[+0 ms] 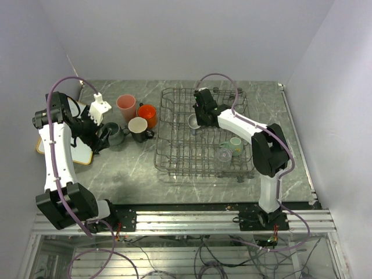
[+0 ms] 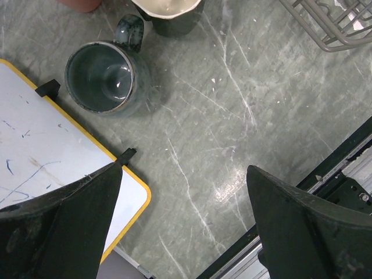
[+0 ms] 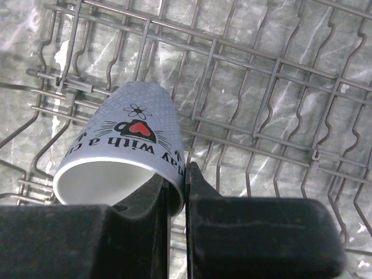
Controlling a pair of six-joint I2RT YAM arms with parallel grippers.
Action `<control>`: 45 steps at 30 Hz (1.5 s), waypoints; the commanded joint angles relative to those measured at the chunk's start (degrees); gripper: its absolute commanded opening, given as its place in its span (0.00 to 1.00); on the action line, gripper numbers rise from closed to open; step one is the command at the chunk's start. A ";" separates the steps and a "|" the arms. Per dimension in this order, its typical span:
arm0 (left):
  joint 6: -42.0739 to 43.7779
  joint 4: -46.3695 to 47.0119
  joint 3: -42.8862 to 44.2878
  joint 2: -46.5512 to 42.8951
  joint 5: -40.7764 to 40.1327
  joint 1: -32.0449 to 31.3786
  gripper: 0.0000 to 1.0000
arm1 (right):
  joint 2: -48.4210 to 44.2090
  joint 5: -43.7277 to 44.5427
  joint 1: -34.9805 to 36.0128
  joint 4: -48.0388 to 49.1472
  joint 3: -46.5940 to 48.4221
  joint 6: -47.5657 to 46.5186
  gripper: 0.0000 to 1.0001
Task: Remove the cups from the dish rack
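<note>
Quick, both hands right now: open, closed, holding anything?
Left hand: open, holding nothing.
Right hand: closed on the rim of the printed grey mug in the dish rack.

Upright tines (image 3: 72, 43), apparently close, beside cup (image 3: 131, 136)

Top edge crops pink tumbler (image 2: 81, 4) and black mug (image 2: 174, 24).

A robot lab cell: bare white walls (image 1: 174, 35), aluminium base rail (image 1: 186, 221), dangling cables (image 1: 204, 256)
</note>
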 commanded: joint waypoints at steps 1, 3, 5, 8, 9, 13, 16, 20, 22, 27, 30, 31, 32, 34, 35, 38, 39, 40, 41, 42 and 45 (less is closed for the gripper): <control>-1.91 0.48 2.12 0.19 -0.64 -0.47 0.99 | -6.16 1.64 2.01 -3.34 3.91 1.94 0.00; -2.44 0.65 2.63 0.23 -0.86 -0.47 0.99 | -7.04 3.08 4.05 -6.64 5.92 2.76 0.00; -2.42 1.04 2.76 -0.25 -0.75 -0.51 0.99 | -7.21 3.14 6.21 -10.48 8.88 3.69 0.00; -3.35 2.07 2.89 -1.15 -0.88 -0.50 0.99 | -6.69 3.08 10.49 -16.07 14.03 5.67 0.00; -3.45 2.31 2.86 -1.35 -1.06 -0.45 0.99 | -6.45 2.77 12.25 -17.47 15.45 6.25 0.00; -7.31 5.30 2.33 -1.27 -3.51 -0.46 0.99 | -3.99 0.73 18.92 -21.95 21.86 9.45 0.00; -11.46 7.16 2.91 -0.10 -7.71 -0.37 0.99 | -0.87 -0.70 23.19 -24.24 27.03 11.82 0.00; -11.88 8.31 1.81 -0.62 -8.25 1.62 0.99 | 6.45 -2.97 26.64 -27.17 35.24 15.15 0.00; -11.56 8.81 0.88 -1.79 -7.87 2.02 0.99 | 10.54 -3.95 27.20 -28.11 38.94 17.31 0.00; -10.02 8.15 -0.05 -2.64 -8.34 2.26 0.99 | 20.22 -6.22 27.46 -30.42 47.96 20.46 0.00; -8.70 7.15 -0.50 -2.62 -8.79 2.79 0.99 | 23.72 -6.18 27.34 -31.37 51.07 21.01 0.00; -8.34 6.99 -0.76 -2.67 -8.95 3.01 0.99 | 24.19 -5.90 27.37 -31.34 51.09 21.13 0.00; -7.71 6.60 -1.02 -2.77 -8.94 3.23 0.99 | 24.32 -5.46 27.32 -31.14 50.72 21.28 0.00; -5.88 6.15 -1.87 -3.24 -8.28 3.89 0.99 | 24.31 -5.25 27.36 -30.60 49.31 21.75 0.00; -5.52 6.13 -2.22 -3.60 -8.09 3.97 0.99 | 24.35 -5.22 27.30 -30.45 48.74 21.98 0.00; -4.62 5.73 -2.10 -3.76 -7.26 4.02 0.99 | 25.07 -5.64 27.34 -30.52 48.67 22.70 0.00; -4.35 5.32 -1.89 -3.69 -6.72 4.03 0.99 | 25.47 -5.76 27.35 -30.57 48.99 22.89 0.00; -3.92 4.62 -1.56 -3.66 -6.01 4.09 0.99 | 26.02 -5.82 27.30 -30.70 49.56 23.12 0.00; -3.28 3.73 -1.41 -3.74 -5.16 4.06 0.99 | 26.65 -5.83 27.34 -31.08 50.61 23.24 0.00; -2.64 3.15 -1.46 -4.01 -4.14 4.05 0.99 | 27.38 -5.83 27.29 -31.52 51.60 23.33 0.00; -0.39 1.72 -2.52 -5.03 -0.80 4.09 1.00 | 28.25 -5.63 27.16 -31.76 52.04 23.66 0.00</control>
